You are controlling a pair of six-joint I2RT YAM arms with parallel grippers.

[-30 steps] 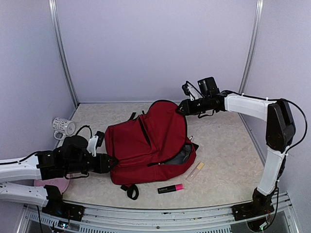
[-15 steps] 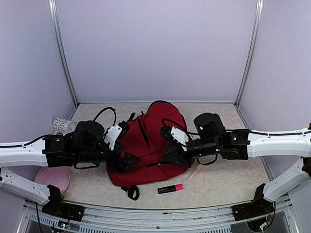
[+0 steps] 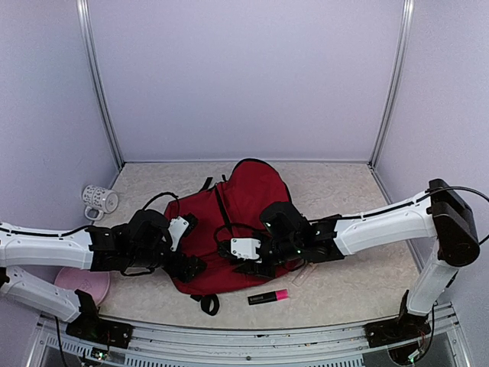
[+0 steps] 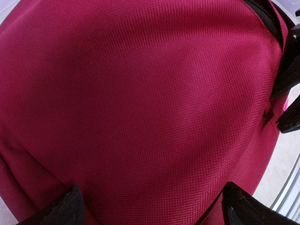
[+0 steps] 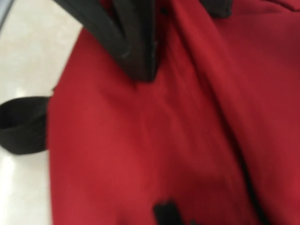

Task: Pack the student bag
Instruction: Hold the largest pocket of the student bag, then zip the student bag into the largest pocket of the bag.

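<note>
The student bag (image 3: 241, 202) is a dark red backpack lying flat in the middle of the table, a black strap loop (image 3: 206, 303) poking out at its near edge. My left gripper (image 3: 188, 267) hovers low over the bag's near left part, open wide. In the left wrist view its two fingertips (image 4: 69, 209) stand far apart over smooth red fabric (image 4: 140, 103) with nothing between them. My right gripper (image 3: 244, 264) is over the bag's near middle, pointing toward the left one. The right wrist view is blurred red cloth (image 5: 140, 140), so its jaws do not show clearly.
A pink highlighter (image 3: 268, 296) lies in front of the bag, and a pale clear stick (image 3: 307, 272) lies beside the bag's right corner. A patterned white mug (image 3: 99, 200) lies on its side at the far left, and a pink plate (image 3: 70, 281) sits under the left arm.
My right arm has swung from the bag's far top down across to its near middle. My left gripper has moved only a little over the bag's left part and has opened wide.
</note>
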